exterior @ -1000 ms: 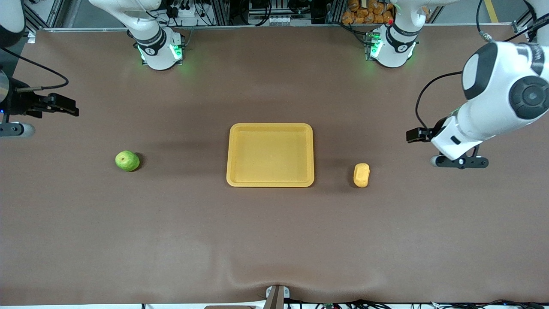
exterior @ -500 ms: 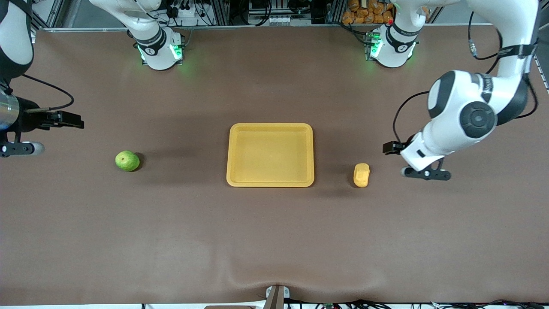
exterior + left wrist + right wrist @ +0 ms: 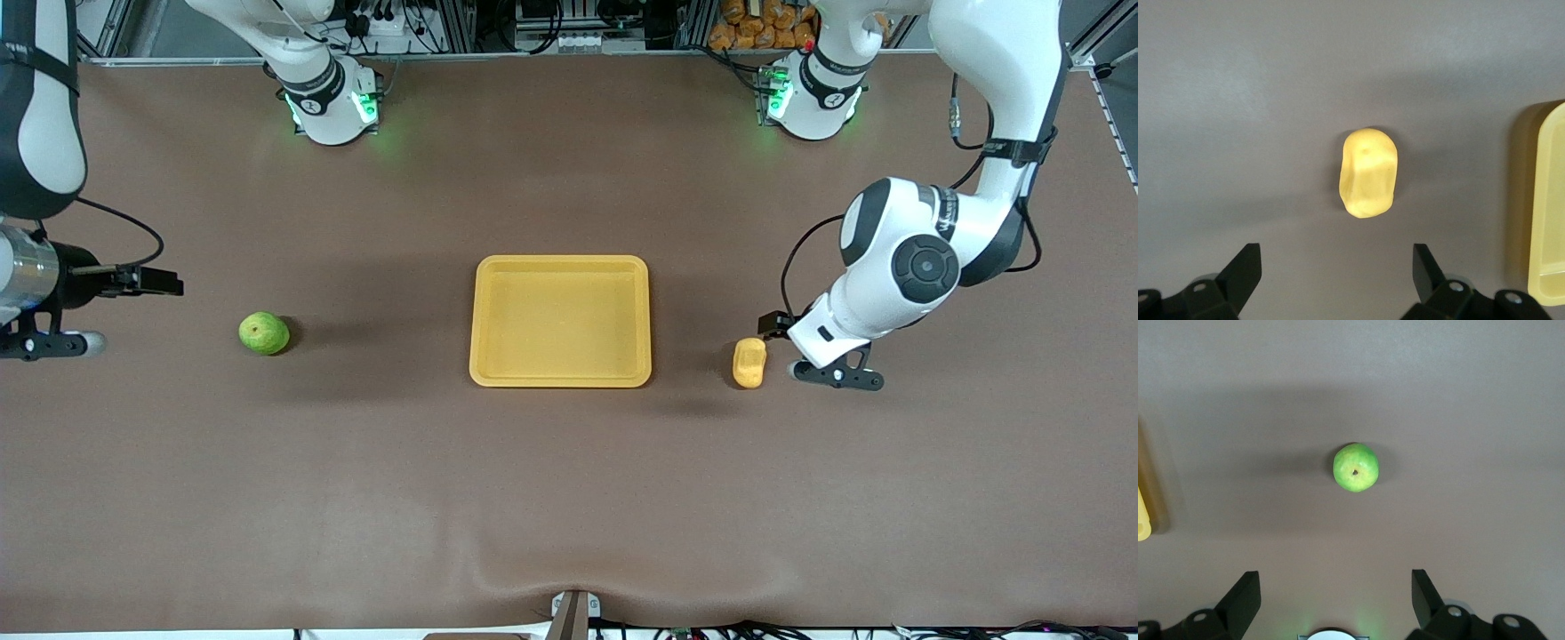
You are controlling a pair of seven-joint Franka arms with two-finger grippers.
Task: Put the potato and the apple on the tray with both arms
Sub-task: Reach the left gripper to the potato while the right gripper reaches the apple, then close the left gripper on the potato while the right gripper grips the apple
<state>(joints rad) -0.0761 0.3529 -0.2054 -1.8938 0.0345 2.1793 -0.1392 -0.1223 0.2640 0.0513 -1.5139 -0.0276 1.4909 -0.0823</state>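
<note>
The yellow-orange tray (image 3: 560, 378) lies mid-table and holds nothing. The green apple (image 3: 264, 333) lies on the table toward the right arm's end. The potato (image 3: 749, 362) lies toward the left arm's end. My left arm's hand (image 3: 831, 342) hovers just beside the potato. In the left wrist view the left gripper (image 3: 1337, 273) is open and empty, with the potato (image 3: 1368, 173) ahead of its fingertips. My right arm's hand (image 3: 40, 293) hangs over the table's end, apart from the apple. The right gripper (image 3: 1335, 593) is open and empty, with the apple (image 3: 1355, 467) ahead.
The brown table top (image 3: 569, 498) stretches bare toward the front camera. The tray's rim shows at the edge of the left wrist view (image 3: 1548, 213) and of the right wrist view (image 3: 1141, 520). Both arm bases (image 3: 329, 102) glow green along the table's back edge.
The left arm has swung in and down toward the potato, now right beside it. The right arm has shifted a little toward the apple. Apple, potato and tray have not moved.
</note>
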